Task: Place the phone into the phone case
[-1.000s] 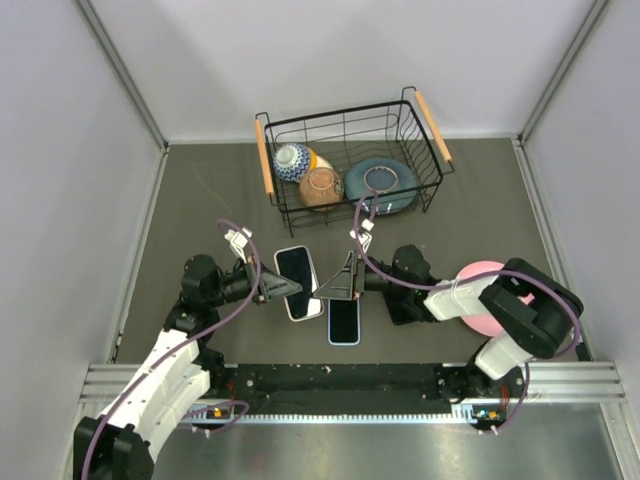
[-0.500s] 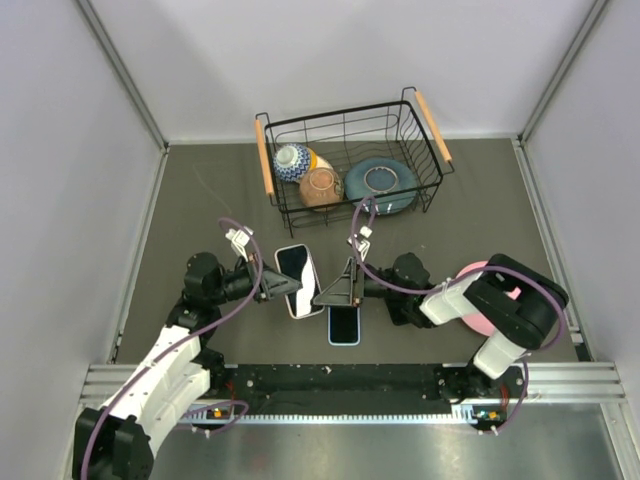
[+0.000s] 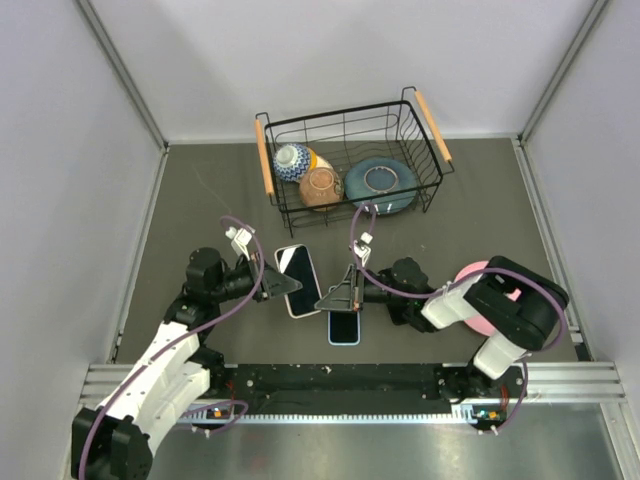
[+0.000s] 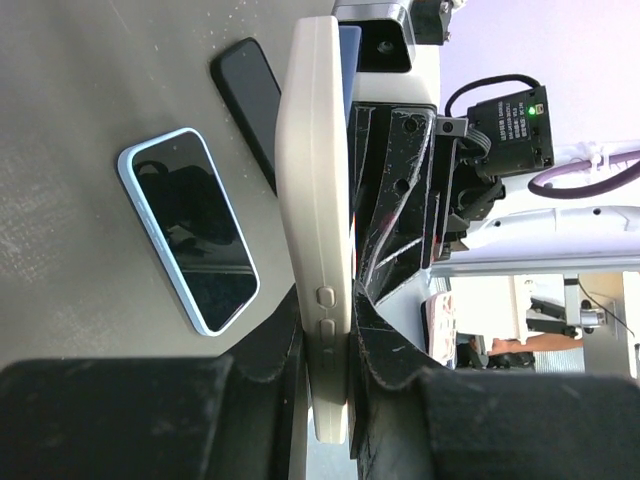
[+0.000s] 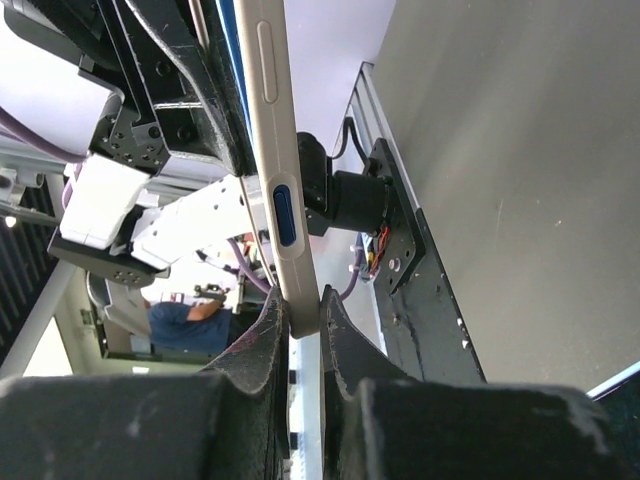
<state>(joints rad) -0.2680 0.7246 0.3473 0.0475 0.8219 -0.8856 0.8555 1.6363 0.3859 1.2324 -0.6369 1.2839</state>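
A beige phone case (image 3: 297,280) hangs well above the table between both arms. Its upward face is black and glossy. A dark blue edge (image 4: 348,55) runs along that face and looks like the phone lying in it; how deep it sits I cannot tell. My left gripper (image 3: 281,284) is shut on the case's left end, where the case (image 4: 315,200) shows edge-on between the jaws (image 4: 325,312). My right gripper (image 3: 331,298) is shut on the opposite corner, pinching the case (image 5: 268,150) at its tip (image 5: 303,305). A second phone (image 3: 343,325) with a light-blue rim lies flat on the table.
At the back stands a black wire basket (image 3: 432,122) holding bowls and a blue plate. A pink plate (image 3: 478,270) lies under the right arm. A flat black slab (image 4: 248,95) rests on the table under the right arm, beside the light-blue phone (image 4: 190,245). Grey walls close in both sides.
My right gripper has shut on the case's corner. The left gripper has kept its hold, and the case has shifted only slightly.
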